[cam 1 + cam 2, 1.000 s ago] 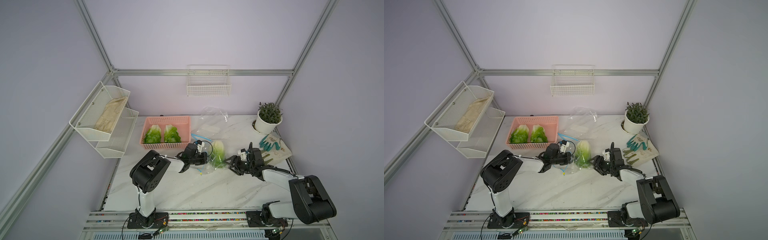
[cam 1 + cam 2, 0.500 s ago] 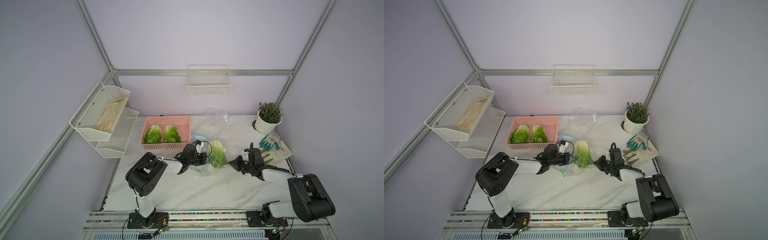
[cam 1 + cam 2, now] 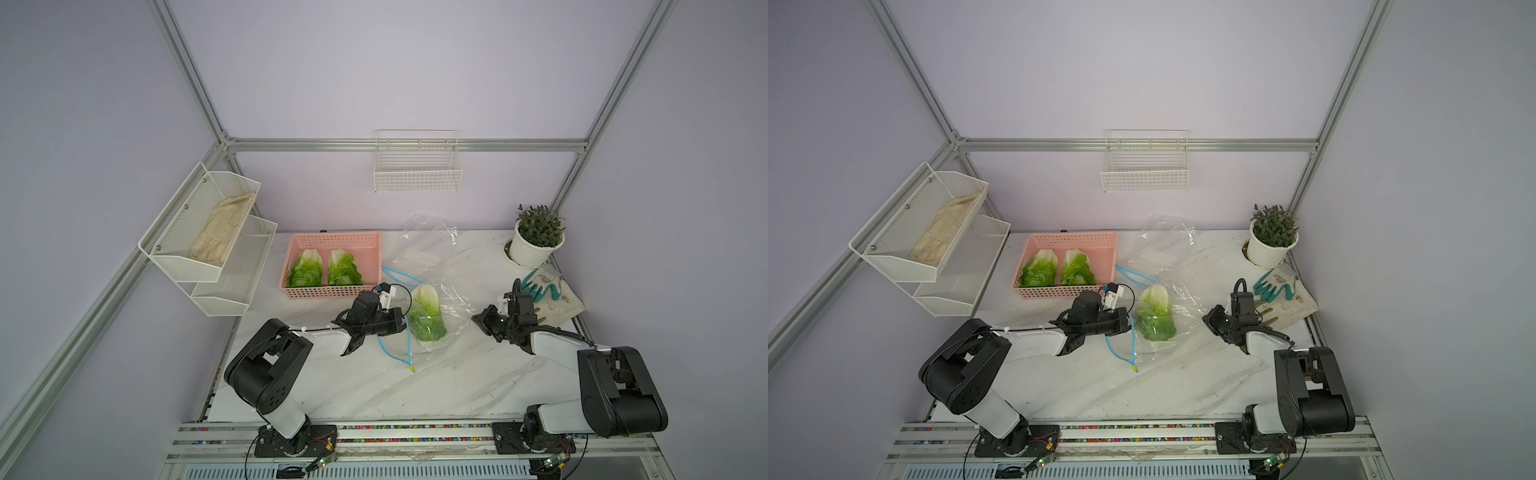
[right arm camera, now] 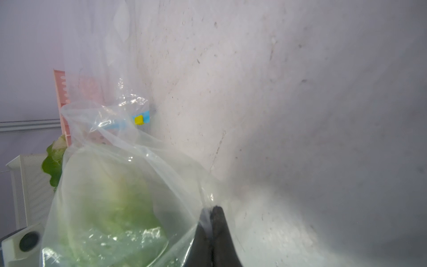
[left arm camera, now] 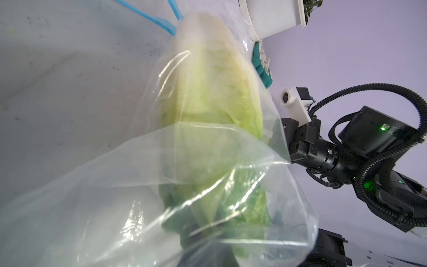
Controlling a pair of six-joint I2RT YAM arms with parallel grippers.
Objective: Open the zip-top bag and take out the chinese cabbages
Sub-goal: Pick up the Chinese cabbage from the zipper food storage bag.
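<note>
R gripper [image 4: 210, 213] is closed, tips pinching a fold of the zip-top bag [image 4: 129, 175]. L gripper [image 3: 402, 325] is closed too, on the bag's blue-zip edge; film hides its tips in the wrist view. One chinese cabbage [image 3: 426, 316] lies inside the bag, btwn both grippers, nearer the L. 2 more cabbages [image 3: 305, 270] sit in the pink basket [image 3: 332, 240], beyond the L gripper.

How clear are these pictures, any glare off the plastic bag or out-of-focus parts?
Left wrist view: white glare streaks on the clear plastic zip-top bag, and the pale green cabbage behind the film looks soft. Right wrist view: the right gripper and bag are blurred close up, the white marble table hazy. Both top views: even light, sharp, aluminium frame posts splay outward.
</note>
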